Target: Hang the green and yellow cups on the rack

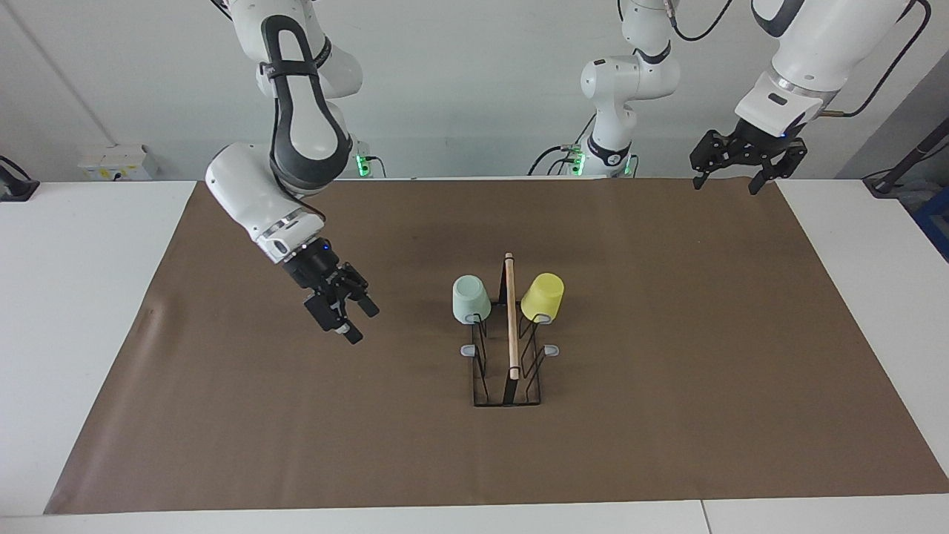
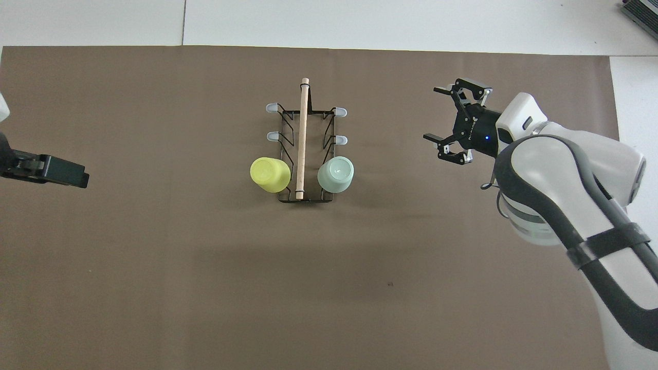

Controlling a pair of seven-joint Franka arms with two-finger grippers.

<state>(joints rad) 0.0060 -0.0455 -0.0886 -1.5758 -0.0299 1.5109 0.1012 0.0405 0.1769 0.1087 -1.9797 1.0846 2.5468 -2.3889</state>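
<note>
Rack (image 1: pixel 508 348): green cup (image 1: pixel 470 299) and yellow cup (image 1: pixel 543 297) hung on pegs. Right gripper (image 1: pixel 354 320) open, empty, well apart from green cup. Left gripper (image 1: pixel 725 182) apparently open, waiting over mat's (image 1: pixel 667 386) corner.

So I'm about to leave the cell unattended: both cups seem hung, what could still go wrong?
1. The green cup and yellow cup each sit tilted on a single peg of the rack; a jolt might tip them off.
2. The right hand, open, hangs over the brown mat beside the rack; a sweep toward it could clip the green cup.
3. The left hand waits open at the mat's edge, little risk.
</note>
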